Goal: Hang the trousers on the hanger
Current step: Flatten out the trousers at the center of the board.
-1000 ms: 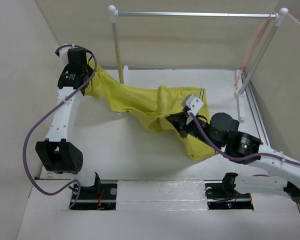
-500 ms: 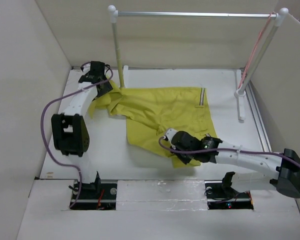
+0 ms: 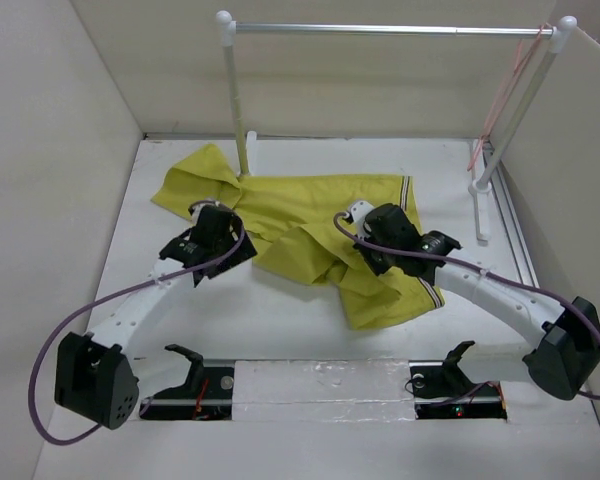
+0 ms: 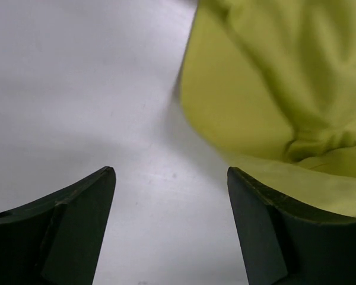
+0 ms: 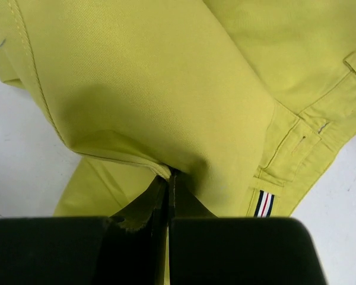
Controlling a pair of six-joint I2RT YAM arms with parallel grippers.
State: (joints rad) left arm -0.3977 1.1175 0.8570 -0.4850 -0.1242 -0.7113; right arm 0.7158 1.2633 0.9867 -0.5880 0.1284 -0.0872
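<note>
The yellow trousers [image 3: 300, 210] lie crumpled on the white table, their striped trim toward the right post. My left gripper [image 3: 223, 245] hovers low by their left edge, open, with bare table between its fingers [image 4: 171, 172]; the cloth [image 4: 273, 77] lies just right of it. My right gripper [image 3: 372, 262] is shut on a fold of the trousers [image 5: 166, 77], the fingertips [image 5: 169, 175] pinching a seamed edge beside the striped tag [image 5: 264, 203]. The pale pink hanger [image 3: 502, 100] hangs from the right end of the rail, away from both grippers.
A stand with white posts [image 3: 230, 90] and a silver rail [image 3: 390, 29] spans the back of the table. Beige walls [image 3: 50, 150] close in the left, back and right sides. The left post's foot stands at the trousers' back edge.
My left gripper has opened, let go of the trouser leg and moved nearer and right. The lifted cloth has dropped in folds. My right arm has shifted, still pinching the trousers.
</note>
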